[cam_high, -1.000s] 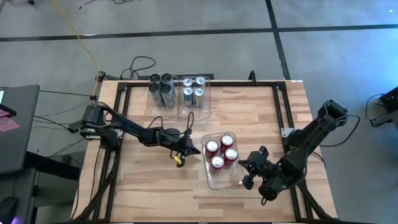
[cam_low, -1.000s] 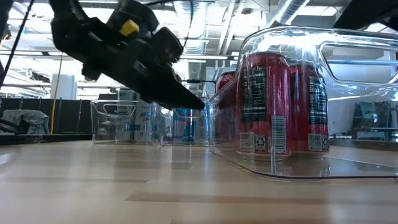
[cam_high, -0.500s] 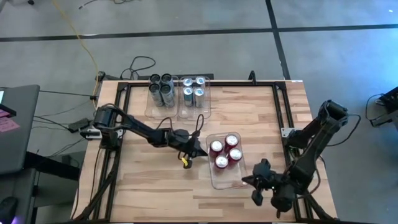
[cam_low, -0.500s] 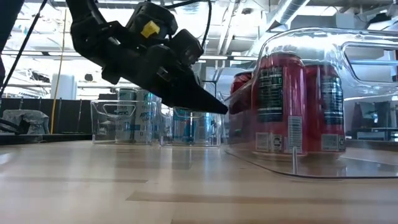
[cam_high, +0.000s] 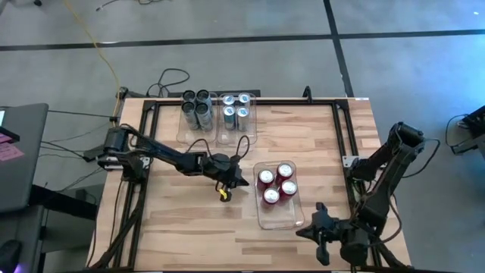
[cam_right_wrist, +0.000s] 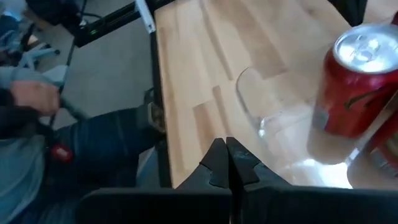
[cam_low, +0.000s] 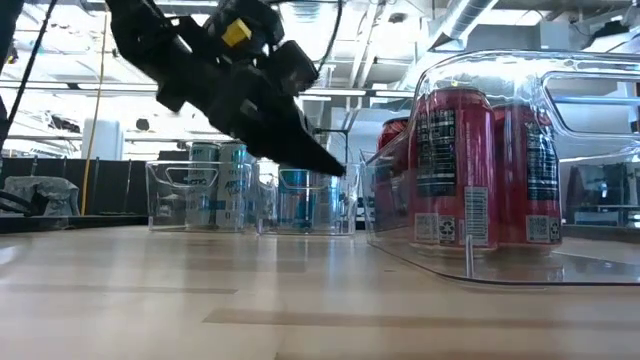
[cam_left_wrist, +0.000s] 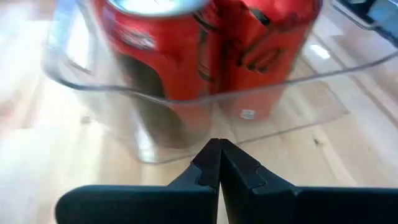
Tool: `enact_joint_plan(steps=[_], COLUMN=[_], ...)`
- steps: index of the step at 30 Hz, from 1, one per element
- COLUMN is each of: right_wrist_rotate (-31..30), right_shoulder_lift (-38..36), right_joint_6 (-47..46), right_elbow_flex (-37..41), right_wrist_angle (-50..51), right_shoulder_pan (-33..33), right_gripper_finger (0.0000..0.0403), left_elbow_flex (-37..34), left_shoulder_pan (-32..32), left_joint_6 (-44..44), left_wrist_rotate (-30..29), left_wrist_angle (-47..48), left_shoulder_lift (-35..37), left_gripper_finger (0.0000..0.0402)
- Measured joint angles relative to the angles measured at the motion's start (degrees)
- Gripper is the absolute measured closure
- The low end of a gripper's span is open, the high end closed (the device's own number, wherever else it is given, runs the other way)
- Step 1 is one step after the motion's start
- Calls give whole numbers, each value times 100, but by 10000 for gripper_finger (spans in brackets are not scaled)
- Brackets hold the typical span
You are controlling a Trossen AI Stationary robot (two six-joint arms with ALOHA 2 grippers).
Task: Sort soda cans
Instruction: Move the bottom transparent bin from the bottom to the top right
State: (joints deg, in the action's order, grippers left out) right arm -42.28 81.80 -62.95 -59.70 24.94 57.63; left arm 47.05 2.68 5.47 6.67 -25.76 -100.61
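Observation:
Several red soda cans [cam_high: 271,197] stand upright in a clear plastic bin [cam_high: 282,218] near the table's middle; the low view shows them too [cam_low: 452,165]. Dark grey cans [cam_high: 195,110] and silver-blue cans [cam_high: 236,110] fill two clear bins at the far edge. My left gripper [cam_high: 242,184] is shut, its tips just off the red cans' bin on its left side [cam_left_wrist: 219,144], a little above the table [cam_low: 340,170]. My right gripper [cam_high: 314,226] is shut [cam_right_wrist: 226,149], off the bin's near right corner, by the table's near edge.
Black frame rails [cam_high: 337,129] run along the table's sides. Bare wood [cam_high: 182,220] lies to the left and near side of the red cans' bin. In the right wrist view a person [cam_right_wrist: 37,124] sits just beyond the table's edge.
The bin of red cans slid a little toward the table's right edge as my left gripper, shut, moved right against its left wall. That gripper has since drawn back slightly and risen. My right gripper backed away from the bin toward the near edge.

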Motion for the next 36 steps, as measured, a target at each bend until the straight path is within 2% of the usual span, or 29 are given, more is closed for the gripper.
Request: enact_joint_plan(steps=[3,5,10,15,19,22,27,30,34,36], right_wrist_rotate=[-283,5,890,944,942,943,942,1120,1242,1253], right_shoulder_lift=[0,-11,0,4,92,330,740,882,946,1024], right_joint_6=[102,183,291,781,805,838,573,569,800,835], right_elbow_flex=[2,-11,-149,-149,-96,-93,-94,-92,-94,-104], right_wrist_angle=[-24,-148,-163,-143,-150,-114,-179,-520,-1175,-1423], right_shoulder_pan=[-180,-416,-903,-977,-875,-840,-825,-694,-488,-435], right_gripper_finger=[396,377,290,194,168,180,227,276,374,391], left_elbow_flex=[0,-2,-245,-755,-1087,-1296,-1377,-1379,-1379,-1378], left_shoulder_pan=[-2,-2,114,293,380,407,404,407,407,407], left_joint_6=[94,121,119,-30,-183,-216,-222,-209,-146,-143], left_wrist_rotate=[-151,-179,-352,-746,-1055,-1092,-1130,-1127,-1125,-1125], left_wrist_angle=[449,824,1226,1200,1222,1234,1291,1271,1254,1221], left_shoulder_lift=[449,808,1694,2341,2672,2825,2906,2906,2906,2906], left_gripper_finger=[401,401,401,401,401,401,401,401,401,401])
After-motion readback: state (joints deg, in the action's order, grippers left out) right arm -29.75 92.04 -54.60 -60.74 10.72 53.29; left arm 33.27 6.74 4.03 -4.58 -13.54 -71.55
